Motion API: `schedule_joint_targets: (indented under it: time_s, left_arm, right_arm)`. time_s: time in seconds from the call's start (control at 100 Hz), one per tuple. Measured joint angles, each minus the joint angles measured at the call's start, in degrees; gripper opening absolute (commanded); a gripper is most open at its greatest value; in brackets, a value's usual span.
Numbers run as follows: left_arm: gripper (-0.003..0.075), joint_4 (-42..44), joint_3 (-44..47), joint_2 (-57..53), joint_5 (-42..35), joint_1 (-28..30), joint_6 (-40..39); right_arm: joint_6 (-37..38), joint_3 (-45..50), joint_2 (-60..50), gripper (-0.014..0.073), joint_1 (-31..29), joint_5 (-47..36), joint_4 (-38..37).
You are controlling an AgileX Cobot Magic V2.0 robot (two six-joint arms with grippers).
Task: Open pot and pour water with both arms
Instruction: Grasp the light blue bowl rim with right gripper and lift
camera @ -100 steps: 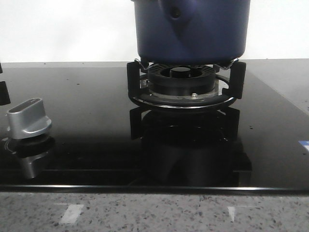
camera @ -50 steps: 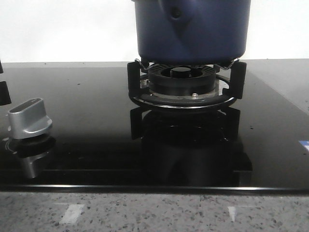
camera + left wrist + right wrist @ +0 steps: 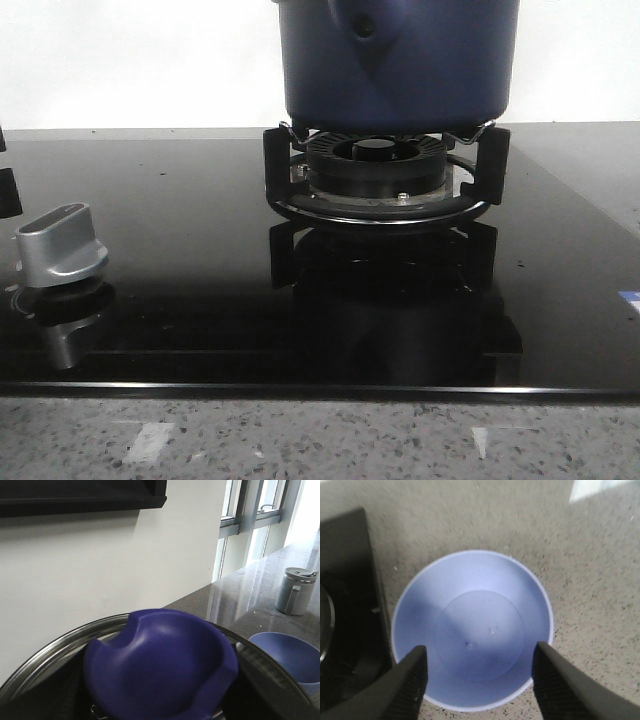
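One pot (image 3: 398,62) sat on the black burner stand (image 3: 385,178) at the back of the glossy black cooktop (image 3: 180,260), its top cut off by the front view. One silver knob (image 3: 60,245) stood well apart at the cooktop's left. The right gripper (image 3: 479,672) hung over one pale-blue bowl (image 3: 472,627) on the speckled table (image 3: 590,565) beside the cooktop, its jaws spread wide and empty. In the left wrist view, one blue lid knob (image 3: 160,665) on a steel-rimmed lid (image 3: 60,647) filled the foreground; the left jaws' state could not be told. One grey lidded cup (image 3: 297,591) stood beyond the bowl.
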Motion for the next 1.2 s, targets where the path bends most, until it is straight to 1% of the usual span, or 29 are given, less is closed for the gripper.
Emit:
schedule_joint_targets:
  time_s: [0.15,0.28,0.41,0.55,0.73,1.09,1.13,1.2]
  left_arm:
    - [0.0368,-0.15,0.37,-0.12,0.12,0.00,0.00]
    - [0.0368,-0.25,0.37,-0.12,0.12,0.00,0.00]
    - [0.0368,-0.25,0.37,-0.12,0.12,0.00,0.00]
    - [0.0368,-0.25,0.37,-0.12,0.12,0.00,0.00]
    - [0.0368,-0.25,0.37,-0.12,0.12,0.00,0.00]
    - [0.0368,-0.25,0.37,-0.12,0.22,0.00,0.00]
    - [0.0368,-0.25,0.37,-0.12,0.22,0.00,0.00]
    - [0.0368,-0.25,0.37,-0.12,0.40,0.00,0.00]
  right_arm:
    - [0.32,0.00,4.45,0.0402,-4.46,-0.38,4.26]
    - [0.32,0.00,5.73,0.0402,-10.16,-0.23,5.55]
    - [-2.57,0.00,7.51,0.0402,-15.64,1.31,7.65]
    - [-5.40,0.95,10.01,0.0402,-19.39,1.82,13.18]
    - [-6.86,2.18,13.27,0.0402,-20.26,1.72,15.61]
    - [-7.05,2.18,19.07,0.0400,-20.37,0.60,16.10]
    - [-7.16,2.18,19.53,0.0391,-20.37,0.42,16.31]
    - [-7.24,2.18,20.28,0.0344,-20.37,0.17,16.63]
